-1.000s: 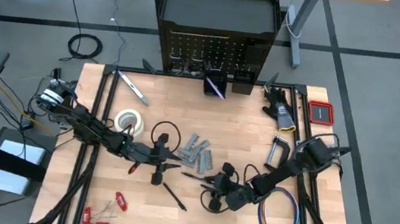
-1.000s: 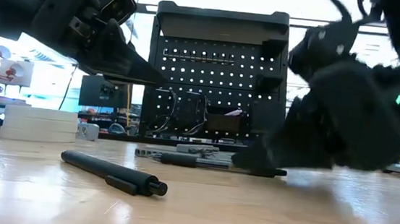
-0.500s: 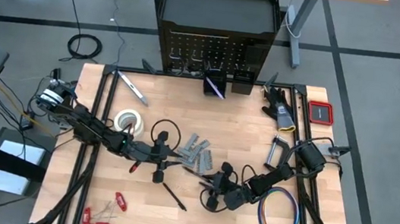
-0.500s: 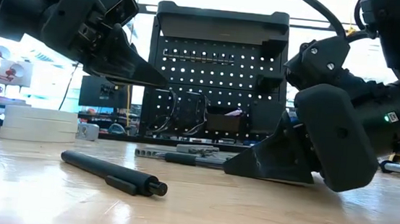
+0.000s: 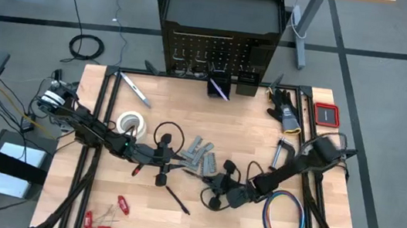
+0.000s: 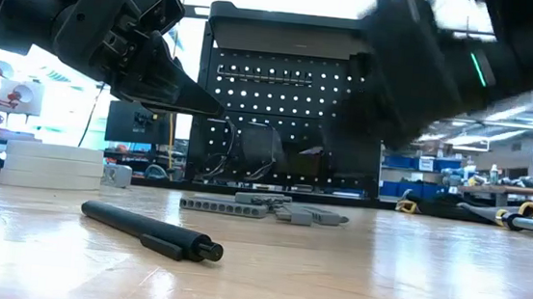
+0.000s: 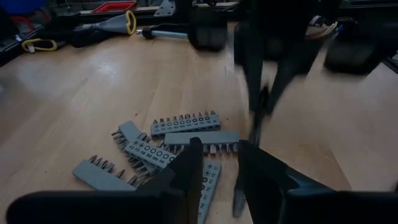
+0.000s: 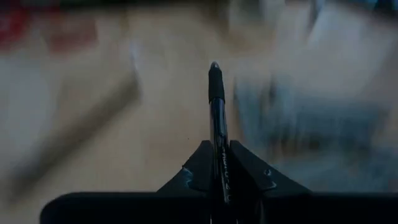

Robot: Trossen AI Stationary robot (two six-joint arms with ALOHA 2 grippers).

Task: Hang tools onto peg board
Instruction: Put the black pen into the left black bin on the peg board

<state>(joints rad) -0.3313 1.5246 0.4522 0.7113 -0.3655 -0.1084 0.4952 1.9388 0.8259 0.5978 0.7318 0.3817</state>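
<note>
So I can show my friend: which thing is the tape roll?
On the wooden table in front of the black peg board, look at the left half. The tape roll lies flat there, thick and white, unlike the thin black cable loop beside it.

The wooden table [image 5: 248,127] held white tape [image 5: 131,125], grey bit holders [image 5: 200,155] mid-frame, and a black pen [image 6: 151,231].

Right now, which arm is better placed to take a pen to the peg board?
Right. The right gripper is shut on a dark pen, lifted off the table. The left gripper hovers open over the grey bit holders, holding nothing.
</note>
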